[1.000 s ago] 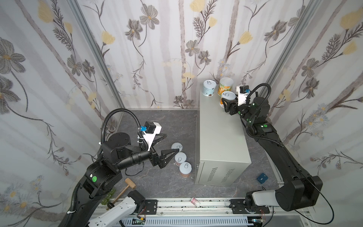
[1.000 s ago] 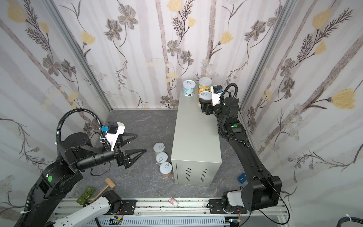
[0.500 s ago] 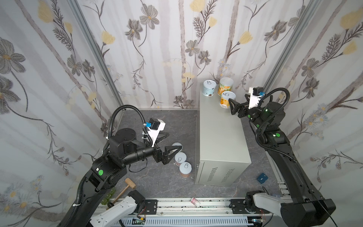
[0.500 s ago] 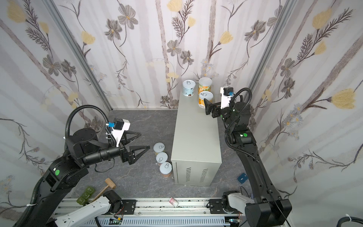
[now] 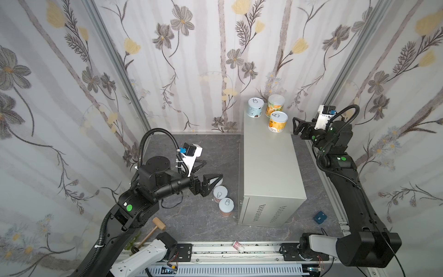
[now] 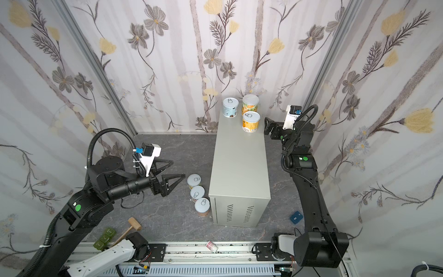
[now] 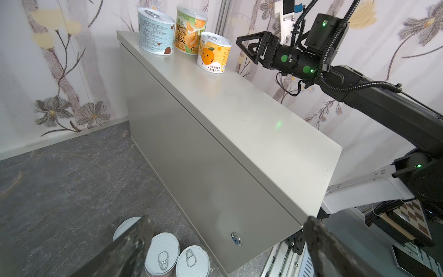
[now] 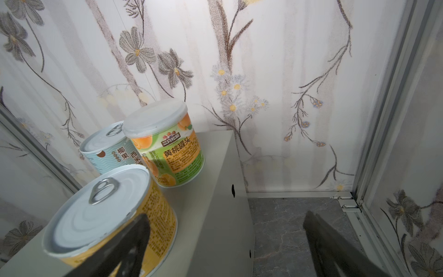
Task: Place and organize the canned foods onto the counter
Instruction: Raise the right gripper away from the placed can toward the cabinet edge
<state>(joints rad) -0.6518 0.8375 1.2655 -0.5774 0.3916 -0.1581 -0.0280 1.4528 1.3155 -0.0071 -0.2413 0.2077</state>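
Note:
The counter (image 5: 268, 167) is a tall grey cabinet standing on the stone floor. At its far end stand three canned foods: a pale blue can (image 5: 255, 107), a yellow-green can (image 5: 275, 105) and an orange can (image 5: 277, 121). My right gripper (image 5: 297, 126) hangs open just right of the orange can (image 8: 107, 215), off the counter's edge and clear of the can. On the floor left of the counter three more cans (image 6: 197, 193) stand in a row. My left gripper (image 6: 178, 169) is open above and left of them, one finger (image 7: 134, 239) over the farthest can.
A wooden mallet (image 5: 155, 226) and green blocks (image 6: 104, 237) lie at the front left by the rail. A small blue block (image 5: 320, 217) sits on the floor right of the counter. A small red-white item (image 5: 237, 245) lies on the rail. Patterned walls close in on three sides.
My right gripper opened, let go of the orange can on the counter and drew back to the right. My left gripper moved right, closer to the floor cans.

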